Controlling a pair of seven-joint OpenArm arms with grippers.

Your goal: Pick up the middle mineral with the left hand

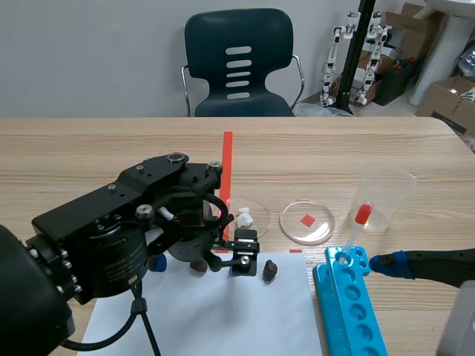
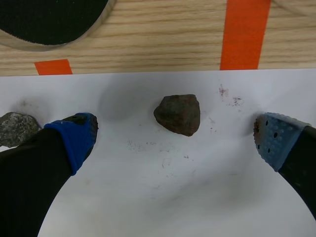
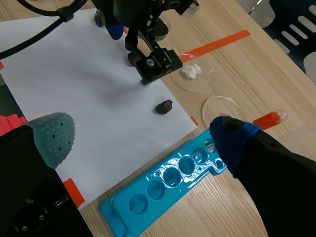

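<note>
Grey mineral (image 2: pixel 15 129): lies on the white sheet (image 2: pixel 163 197), just outside the left finger of the left gripper. It is not the one that the task asks for.
Left gripper (image 2: pixel 174 137): low over the sheet, close to its far edge. The fingers stand wide apart and the blue pads (image 2: pixel 74 138) hold nothing.
Middle mineral (image 2: pixel 177 114): a brown, rough lump resting on the sheet near the far edge. It is between the two fingers, about halfway, and touches neither of them.
Dark mineral (image 1: pixel 270 270): on the sheet near its far right corner, beside the left arm, not touched.
Dishes: two clear dishes on the desk (image 1: pixel 111 152), just beyond the far edge of the sheet. One dish (image 1: pixel 252 209) holds white lumps.
Blue rack (image 1: pixel 349 304): on the desk along the right edge of the sheet, with a red-capped dropper (image 1: pixel 355 233) standing in its far end.
Right gripper (image 3: pixel 143 138): near the rack, its fingers spread, empty.
Done, as I judge: the reaching and the lining up. The correct stone is already framed by the fingers.
Left to do: to bring the fingers fully around the stone, close them on it, and lift it from the sheet. No grip is made yet.
</note>
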